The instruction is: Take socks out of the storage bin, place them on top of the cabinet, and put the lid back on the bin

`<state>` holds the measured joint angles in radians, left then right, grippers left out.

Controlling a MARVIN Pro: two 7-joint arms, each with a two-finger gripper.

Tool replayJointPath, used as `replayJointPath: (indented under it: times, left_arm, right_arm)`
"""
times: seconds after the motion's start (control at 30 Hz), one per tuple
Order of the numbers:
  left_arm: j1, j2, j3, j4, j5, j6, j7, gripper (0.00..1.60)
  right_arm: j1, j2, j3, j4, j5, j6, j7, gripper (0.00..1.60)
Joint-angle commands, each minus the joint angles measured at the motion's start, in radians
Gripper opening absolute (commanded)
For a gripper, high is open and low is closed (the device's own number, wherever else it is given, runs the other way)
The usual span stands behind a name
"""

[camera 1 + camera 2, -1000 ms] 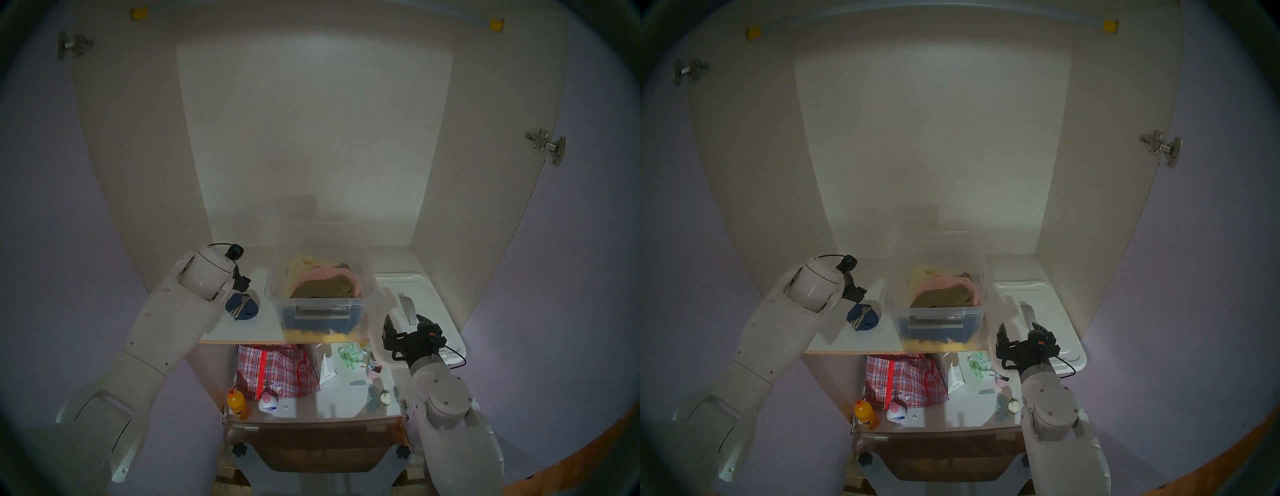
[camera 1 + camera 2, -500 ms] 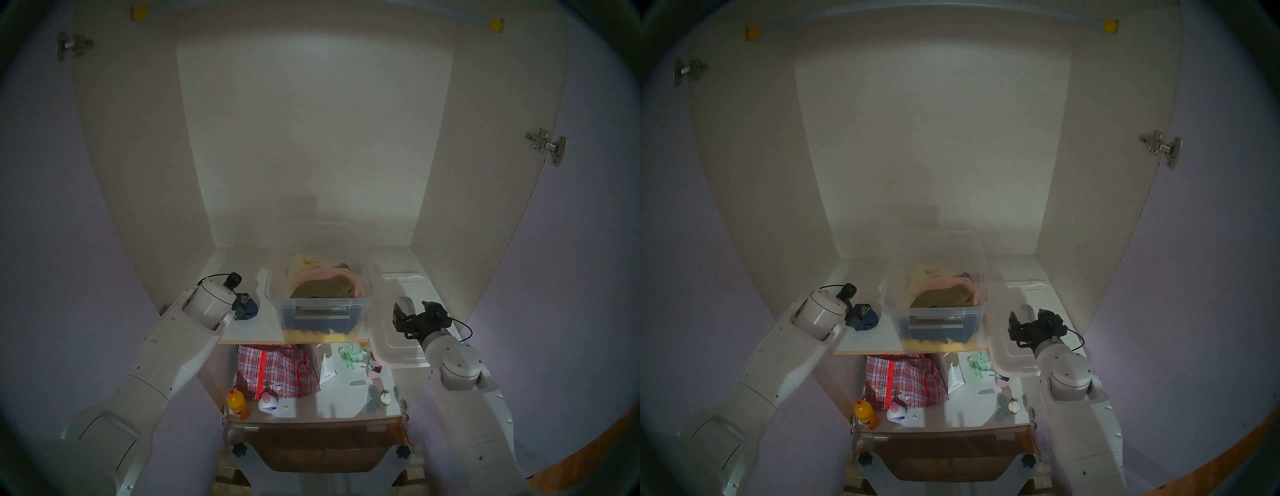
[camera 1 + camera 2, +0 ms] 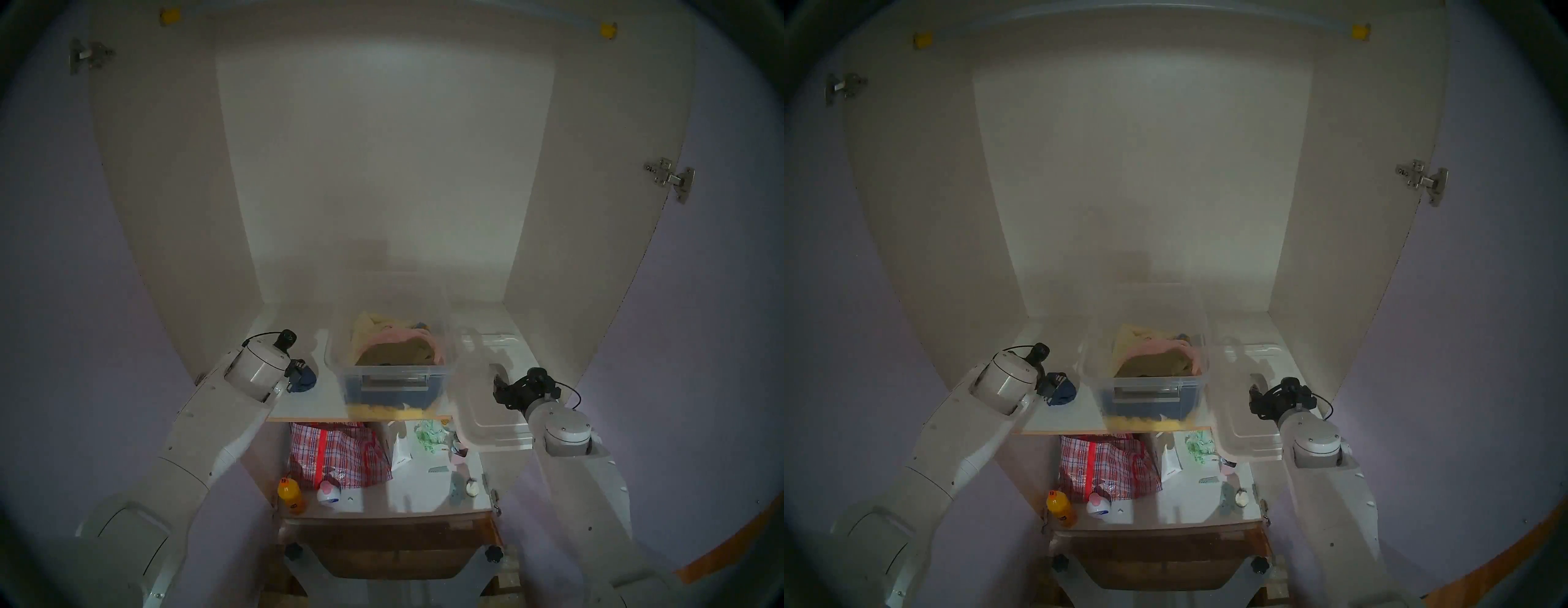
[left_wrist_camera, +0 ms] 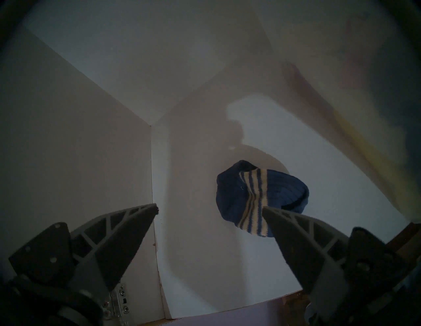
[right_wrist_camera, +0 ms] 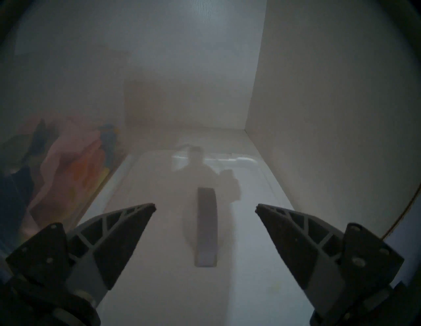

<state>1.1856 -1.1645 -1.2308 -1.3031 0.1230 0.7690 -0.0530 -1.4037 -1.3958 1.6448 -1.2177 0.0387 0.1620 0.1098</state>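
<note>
On the cabinet [image 3: 297, 409] shelf the open bin [image 3: 394, 373] sits left of the wide, empty right gripper [image 5: 205, 208], which judging by its aim is on the lid [image 5: 239, 284] step, needing to close on the strap [image 5: 206, 225] dead ahead, while the socks [image 4: 257, 198] lie freed by the wide left gripper [image 4: 209, 208].

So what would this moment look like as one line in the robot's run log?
socks: on shelf, released | bin: uncovered | lid: flat, right of bin | left gripper: open | right gripper: open over lid handle

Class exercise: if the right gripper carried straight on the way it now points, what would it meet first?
Probably the grey strap handle of the lid: it lies straight ahead between the open right gripper fingers, though depth is unclear.
</note>
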Motion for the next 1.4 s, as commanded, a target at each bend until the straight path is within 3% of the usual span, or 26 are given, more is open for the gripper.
replayJointPath:
  times: [0.0,0.17,0.3,0.53,0.6,0.8,1.03,1.07,1.1,1.17,1.23,1.27,1.37]
  left_arm:
    - [-0.027,0.001,-0.009,-0.021,-0.002,-0.012,-0.001,1.6]
    - [-0.027,0.001,-0.009,-0.021,-0.002,-0.012,-0.001,1.6]
    - [-0.027,0.001,-0.009,-0.021,-0.002,-0.012,0.0,1.6]
    - [-0.027,0.001,-0.009,-0.021,-0.002,-0.012,0.0,1.6]
    - [-0.027,0.001,-0.009,-0.021,-0.002,-0.012,0.0,1.6]
    - [-0.027,0.0,-0.009,-0.02,-0.002,-0.012,0.0,1.6]
    - [-0.027,0.001,-0.009,-0.021,-0.002,-0.012,0.0,1.6]
    - [-0.027,0.001,-0.009,-0.02,-0.002,-0.012,0.0,1.6]
    - [-0.027,0.0,-0.009,-0.02,-0.002,-0.012,0.001,1.6]
    - [-0.027,0.0,-0.009,-0.02,-0.002,-0.012,0.001,1.6]
    - [-0.027,0.0,-0.009,-0.02,-0.002,-0.012,0.001,1.6]
    - [-0.027,0.0,-0.009,-0.02,-0.002,-0.011,0.001,1.6]
    - [-0.028,0.0,-0.008,-0.02,-0.002,-0.011,0.001,1.6]
  right_arm:
    - [0.061,0.012,0.006,0.048,0.013,0.062,0.021,1.6]
    - [0.137,0.009,0.011,0.153,0.027,0.083,0.05,1.6]
    - [0.183,0.015,0.005,0.22,0.03,0.039,0.09,1.6]
    - [0.293,-0.004,0.008,0.383,0.031,0.046,0.083,1.6]
    - [0.321,-0.005,0.001,0.44,0.024,0.002,0.084,1.6]
    - [0.422,0.001,0.013,0.601,0.048,-0.004,0.142,1.6]
    - [0.495,-0.007,0.017,0.762,0.041,-0.109,0.112,1.6]
    - [0.512,-0.007,0.016,0.794,0.037,-0.12,0.098,1.52]
    - [0.521,-0.007,0.017,0.812,0.036,-0.134,0.09,0.75]
    - [0.545,-0.008,0.02,0.855,0.038,-0.138,0.073,0.47]
    - [0.554,-0.012,0.03,0.872,0.04,-0.162,0.025,0.29]
    - [0.562,-0.013,0.035,0.885,0.043,-0.167,0.008,0.0]
    - [0.568,-0.023,0.054,0.884,0.049,-0.186,-0.071,0.0]
